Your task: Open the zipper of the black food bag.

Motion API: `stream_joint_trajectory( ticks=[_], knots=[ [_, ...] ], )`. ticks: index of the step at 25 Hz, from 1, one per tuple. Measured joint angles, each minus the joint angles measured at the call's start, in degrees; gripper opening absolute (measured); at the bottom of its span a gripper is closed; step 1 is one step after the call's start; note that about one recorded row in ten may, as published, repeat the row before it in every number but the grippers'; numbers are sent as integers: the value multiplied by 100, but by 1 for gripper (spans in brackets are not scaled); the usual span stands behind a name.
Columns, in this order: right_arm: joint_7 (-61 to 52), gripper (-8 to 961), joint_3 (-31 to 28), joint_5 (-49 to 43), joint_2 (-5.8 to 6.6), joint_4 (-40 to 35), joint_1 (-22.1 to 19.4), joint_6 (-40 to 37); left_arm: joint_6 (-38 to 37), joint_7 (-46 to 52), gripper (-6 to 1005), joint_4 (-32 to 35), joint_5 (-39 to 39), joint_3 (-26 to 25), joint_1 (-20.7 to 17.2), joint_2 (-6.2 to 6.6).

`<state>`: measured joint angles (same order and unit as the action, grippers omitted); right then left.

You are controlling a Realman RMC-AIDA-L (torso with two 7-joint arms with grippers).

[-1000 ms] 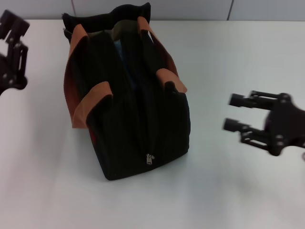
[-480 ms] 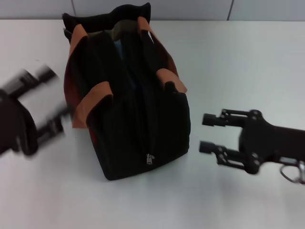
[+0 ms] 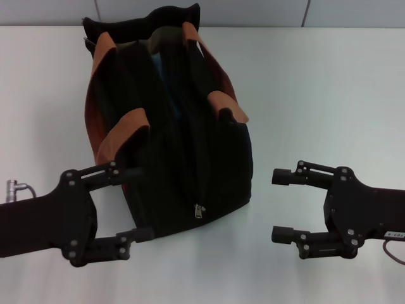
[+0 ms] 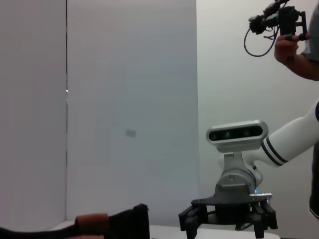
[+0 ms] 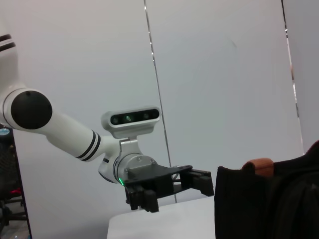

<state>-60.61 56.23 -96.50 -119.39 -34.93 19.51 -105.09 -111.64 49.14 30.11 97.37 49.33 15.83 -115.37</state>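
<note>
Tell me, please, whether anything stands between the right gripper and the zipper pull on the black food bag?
Nothing visible does: only bare table lies between the open right gripper and the black food bag, whose zipper pull faces outward.

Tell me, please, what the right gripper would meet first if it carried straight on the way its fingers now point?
Probably the near right side of the black fabric food bag: the right gripper, open, points leftward at it across bare white table. Height is unclear.

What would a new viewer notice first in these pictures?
The black food bag with orange-brown handles stands in the middle of the white table, its zipper pull at the near end. The left claw and right claw, both open, flank that end.
</note>
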Motion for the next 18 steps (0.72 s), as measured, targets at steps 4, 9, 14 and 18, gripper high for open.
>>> stream_joint_trajectory(
  ticks=[4,9,14,18],
  knots=[
    [0,831,1,12,-4,-4,8,-23,60,47,770,21,38,0,12,-4],
    [33,840,2,20,-6,6,15,-8,80,55,770,28,51,2,11,-3],
    [52,840,2,21,-13,17,17,1,88,60,770,31,60,5,8,-3],
    [54,840,1,32,-14,18,18,0,117,57,770,34,64,7,8,-9]
  ],
)
